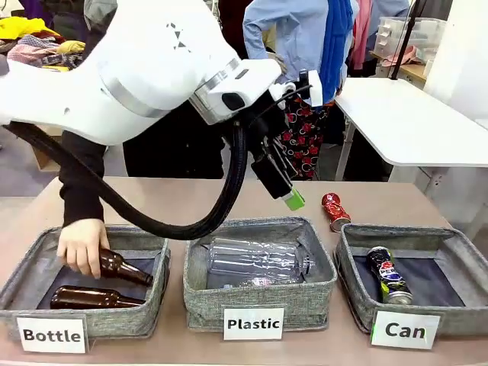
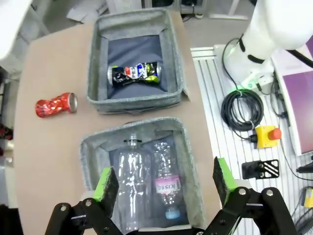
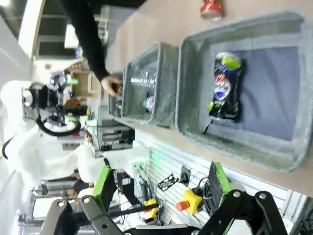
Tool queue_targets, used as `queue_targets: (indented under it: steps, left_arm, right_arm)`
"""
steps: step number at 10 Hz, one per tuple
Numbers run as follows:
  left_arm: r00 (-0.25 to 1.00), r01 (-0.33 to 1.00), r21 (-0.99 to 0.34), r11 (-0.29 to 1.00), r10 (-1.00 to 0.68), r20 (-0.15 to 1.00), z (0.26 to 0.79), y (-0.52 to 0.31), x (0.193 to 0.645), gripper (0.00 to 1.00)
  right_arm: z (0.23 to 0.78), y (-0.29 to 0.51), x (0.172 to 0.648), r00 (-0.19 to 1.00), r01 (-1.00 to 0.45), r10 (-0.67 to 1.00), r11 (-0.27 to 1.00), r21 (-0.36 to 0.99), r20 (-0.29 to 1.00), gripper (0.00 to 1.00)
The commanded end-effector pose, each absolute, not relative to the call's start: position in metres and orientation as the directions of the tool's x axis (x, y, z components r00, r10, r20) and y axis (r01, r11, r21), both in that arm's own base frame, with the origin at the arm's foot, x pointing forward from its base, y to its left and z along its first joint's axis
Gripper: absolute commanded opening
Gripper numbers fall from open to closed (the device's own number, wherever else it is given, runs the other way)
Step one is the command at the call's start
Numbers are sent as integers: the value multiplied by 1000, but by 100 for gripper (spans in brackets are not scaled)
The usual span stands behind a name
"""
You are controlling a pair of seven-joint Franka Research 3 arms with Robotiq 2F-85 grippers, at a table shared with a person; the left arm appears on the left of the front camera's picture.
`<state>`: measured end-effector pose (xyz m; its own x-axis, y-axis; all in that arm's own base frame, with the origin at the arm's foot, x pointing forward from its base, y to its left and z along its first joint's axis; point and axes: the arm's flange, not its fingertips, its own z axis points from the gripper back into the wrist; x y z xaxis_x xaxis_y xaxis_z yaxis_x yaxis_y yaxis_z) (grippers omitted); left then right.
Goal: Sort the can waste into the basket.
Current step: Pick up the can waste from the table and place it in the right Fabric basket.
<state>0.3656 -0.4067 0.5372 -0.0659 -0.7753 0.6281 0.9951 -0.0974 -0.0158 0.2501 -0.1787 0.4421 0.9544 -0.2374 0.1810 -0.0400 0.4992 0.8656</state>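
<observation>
Pepsi can [image 1: 387, 274] is seen lying in Can basket [image 1: 352, 301]; red can [image 1: 334, 210] is left on table [image 1: 191, 198] near the basket's far corner.
Left gripper [image 2: 164, 181] is held wide open and empty above Plastic basket [image 2: 88, 147] with two clear bottles [image 2: 132, 181]. Right gripper [image 3: 161, 178] is spread wide too, nothing gripped, aimed toward Can basket. Brown bottle [image 1: 126, 268] is gripped by person's hand [image 1: 82, 245] in Bottle basket [image 1: 126, 322].

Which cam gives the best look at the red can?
Left wrist view: the red can lies whole and unobstructed on the table, outside the Can basket. Front view shows it smaller, beyond that basket's far corner. Right wrist view crops it at the top edge.
</observation>
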Motion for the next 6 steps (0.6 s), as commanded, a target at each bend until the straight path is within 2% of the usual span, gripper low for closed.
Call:
queue_targets:
  steps: [1,4,6]
  left_arm:
    - [-58,993,-44,-113,-760,647,529,-404,360,100]
    - [6,997,-61,-47,-744,668,530,-399,363,100]
    - [69,991,-134,-28,-743,666,532,-389,367,100]
  right_arm:
    - [448,-186,244,915,-54,-318,511,858,247,100]
    - [447,-188,243,921,-31,-320,512,859,224,100]
    - [449,-189,247,921,-23,-327,500,866,214,100]
